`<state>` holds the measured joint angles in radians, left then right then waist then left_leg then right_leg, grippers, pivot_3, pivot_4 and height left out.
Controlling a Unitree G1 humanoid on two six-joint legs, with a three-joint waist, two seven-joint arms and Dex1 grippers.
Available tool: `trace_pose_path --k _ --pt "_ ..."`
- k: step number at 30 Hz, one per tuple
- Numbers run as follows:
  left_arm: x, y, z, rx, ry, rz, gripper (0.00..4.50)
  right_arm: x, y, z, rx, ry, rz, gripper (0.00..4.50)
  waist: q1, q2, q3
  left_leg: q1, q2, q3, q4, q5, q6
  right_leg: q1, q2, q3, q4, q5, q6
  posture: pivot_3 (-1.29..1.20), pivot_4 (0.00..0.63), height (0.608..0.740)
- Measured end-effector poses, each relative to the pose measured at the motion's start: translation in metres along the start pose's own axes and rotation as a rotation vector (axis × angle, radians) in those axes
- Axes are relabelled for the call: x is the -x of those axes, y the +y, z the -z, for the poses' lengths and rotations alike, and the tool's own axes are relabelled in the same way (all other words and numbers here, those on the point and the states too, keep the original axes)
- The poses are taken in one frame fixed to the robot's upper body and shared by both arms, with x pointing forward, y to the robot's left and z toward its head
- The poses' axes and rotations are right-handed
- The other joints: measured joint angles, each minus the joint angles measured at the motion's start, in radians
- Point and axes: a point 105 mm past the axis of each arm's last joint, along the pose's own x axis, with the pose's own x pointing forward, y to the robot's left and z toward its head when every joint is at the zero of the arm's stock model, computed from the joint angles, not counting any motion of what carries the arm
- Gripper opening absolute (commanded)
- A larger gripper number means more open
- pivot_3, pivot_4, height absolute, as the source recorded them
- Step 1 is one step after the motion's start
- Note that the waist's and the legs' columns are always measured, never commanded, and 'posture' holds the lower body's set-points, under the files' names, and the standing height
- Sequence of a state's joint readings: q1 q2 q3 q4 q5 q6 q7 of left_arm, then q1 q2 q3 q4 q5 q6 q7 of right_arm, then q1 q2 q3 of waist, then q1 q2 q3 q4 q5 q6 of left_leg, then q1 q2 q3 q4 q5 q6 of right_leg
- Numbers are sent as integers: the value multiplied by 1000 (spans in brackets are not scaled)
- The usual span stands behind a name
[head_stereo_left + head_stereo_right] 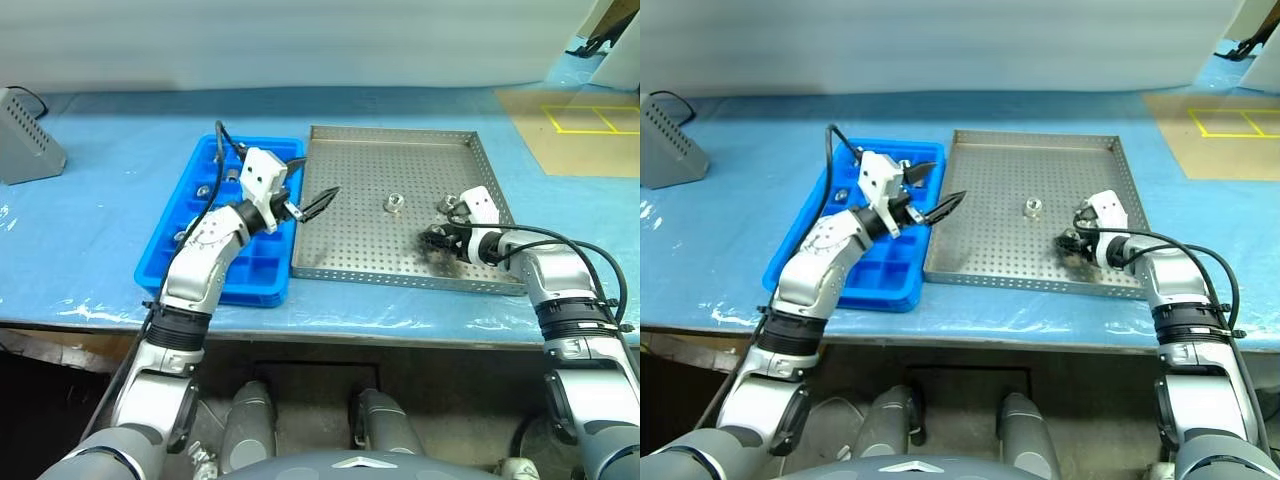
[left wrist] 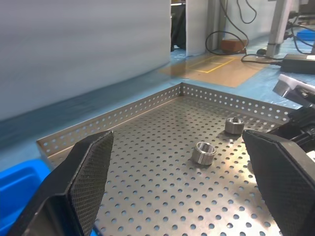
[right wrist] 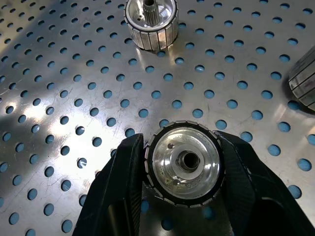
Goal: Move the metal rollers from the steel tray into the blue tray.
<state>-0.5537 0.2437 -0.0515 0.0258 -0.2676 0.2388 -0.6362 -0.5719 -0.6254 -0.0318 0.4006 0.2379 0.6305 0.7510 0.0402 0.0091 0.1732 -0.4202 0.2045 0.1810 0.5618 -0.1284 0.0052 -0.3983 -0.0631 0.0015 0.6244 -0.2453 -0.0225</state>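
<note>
The right gripper [image 3: 183,169] has its black fingers closed around one shiny ribbed metal roller [image 3: 184,162] on the grey perforated steel tray [image 1: 360,210]. Lift it straight up before swinging towards nine o'clock. Farther off, the left gripper [image 1: 312,190] hovers with fingers open beside the blue compartmented plastic tray [image 1: 170,262] on the bench.

Roller [image 3: 184,169] between right gripper [image 3: 183,184] fingers

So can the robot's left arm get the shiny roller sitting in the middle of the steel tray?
Probably yes. The left gripper hovers open above the steel tray at its edge beside the blue tray, and the roller stands alone on bare perforated floor, nothing between them. The right gripper is off to the side.
</note>
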Motion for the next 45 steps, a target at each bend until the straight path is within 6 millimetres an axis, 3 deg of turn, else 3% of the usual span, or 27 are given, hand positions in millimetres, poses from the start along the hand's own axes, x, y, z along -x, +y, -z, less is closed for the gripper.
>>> trace_pose_path --k 2,7,8,10,13,20,29,35,45 --pt "6 4 0 -1 0 -18 4443 -3 5 -15 13 -69 -32 1741 -3 0 0 0 0 0 0 0 0 -1 0 0 0 0 0 -114 150 740" --pt "22 1 -13 21 -47 -12 4443 -3 28 -97 82 -317 -122 1741 0 1 1 -1 1 -1 -1 0 0 -4 1 1 2 0 0 -14 150 740" --pt "32 2 -13 27 -45 -19 4443 -5 47 -121 95 -382 -175 1741 -2 1 1 -1 2 -1 -2 0 -1 -5 3 1 2 0 -1 5 150 740" --pt "46 3 -9 21 -15 -36 4443 -8 77 -147 129 -442 -265 1741 1 1 1 -1 2 -3 -4 1 -2 -5 4 0 2 -1 -2 50 150 740" --pt "64 6 -2 2 33 -75 4443 -15 110 -169 174 -473 -355 1741 23 0 1 -1 2 -3 -11 3 -6 -5 4 -3 0 -2 -4 91 150 740" --pt "102 10 1 -39 100 -182 4443 -56 155 -150 219 -355 -480 1741 75 -1 1 -5 2 -4 -14 5 -8 -8 2 -5 -2 -2 -4 209 150 740" --pt "163 19 9 -59 180 -268 4443 -63 197 -144 317 -383 -634 1741 95 -1 1 -5 3 -6 -19 7 -12 -10 4 -7 -1 -3 -4 295 150 740" --pt "163 2 14 -33 168 -258 4443 -78 235 -118 373 -322 -700 1741 113 -1 1 -4 3 -7 -20 8 -13 -11 4 -6 0 -3 -4 311 150 740" --pt "178 1 29 -8 174 -248 4443 -94 225 -99 381 -230 -634 1741 120 -2 1 -4 3 -7 -21 8 -14 -11 4 -6 -1 -3 -4 311 150 740"
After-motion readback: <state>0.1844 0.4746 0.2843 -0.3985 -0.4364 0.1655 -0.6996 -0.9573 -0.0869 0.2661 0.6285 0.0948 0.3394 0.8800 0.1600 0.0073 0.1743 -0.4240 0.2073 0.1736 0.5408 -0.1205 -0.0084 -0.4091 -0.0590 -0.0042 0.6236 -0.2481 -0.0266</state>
